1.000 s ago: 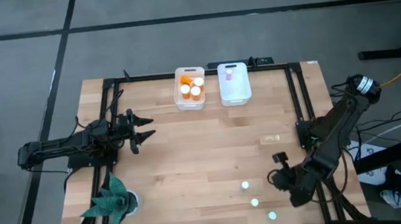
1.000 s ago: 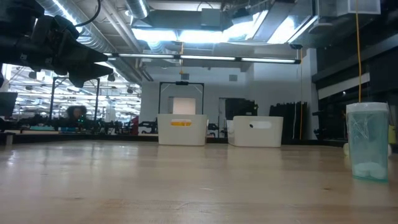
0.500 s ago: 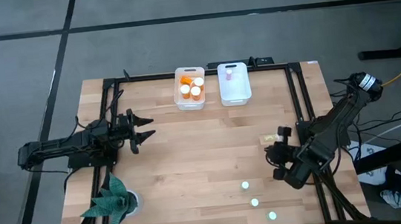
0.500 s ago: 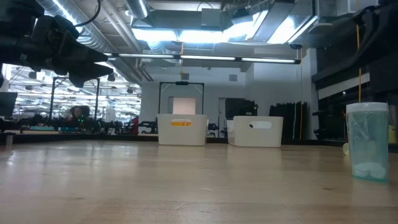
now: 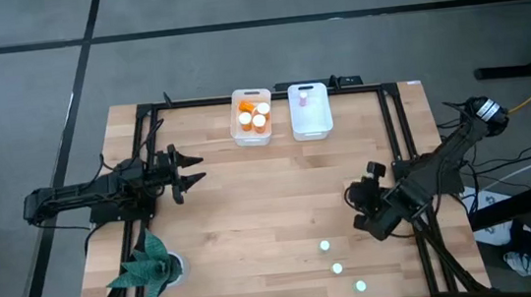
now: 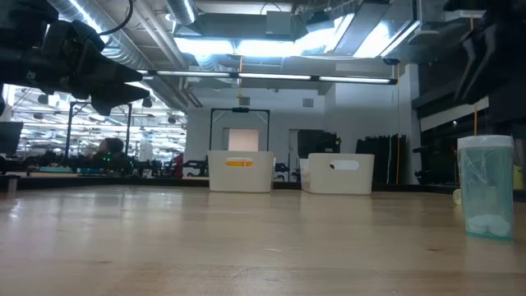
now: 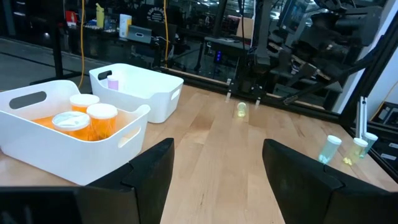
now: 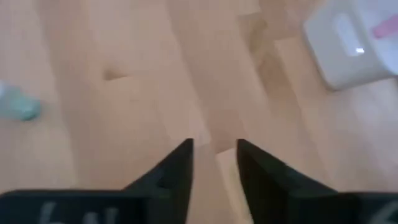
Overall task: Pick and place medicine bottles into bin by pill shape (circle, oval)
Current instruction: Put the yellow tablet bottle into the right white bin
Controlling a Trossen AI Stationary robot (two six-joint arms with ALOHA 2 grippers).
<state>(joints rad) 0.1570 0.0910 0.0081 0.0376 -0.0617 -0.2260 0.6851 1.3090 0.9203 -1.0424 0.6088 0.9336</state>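
My right gripper [image 5: 363, 209] hangs over the right part of the wooden surface [image 5: 251, 199], its fingers [image 8: 177, 168] parted by a narrow gap with nothing between them. Just in front of it, toward the near edge, three small pale-green medicine bottles [image 5: 324, 246] stand in a loose diagonal row, apart from one another; one of them [image 6: 486, 187] looms at the right of the low view, with white pills at its bottom. A further small bottle [image 7: 242, 110] lies on the wood out past the bins in my left wrist view.

My left gripper [image 5: 189, 169] waits over the left side of the surface, fingers [image 7: 149, 168] spread wide and empty.

At the far edge sit two white bins side by side: the left bin [image 5: 253, 135] holds orange bottles [image 5: 259, 121] with white caps, the right bin [image 5: 311, 124] a single small bottle [image 5: 303, 93]. A green paper plant [image 5: 144, 265] sits at the near left corner.
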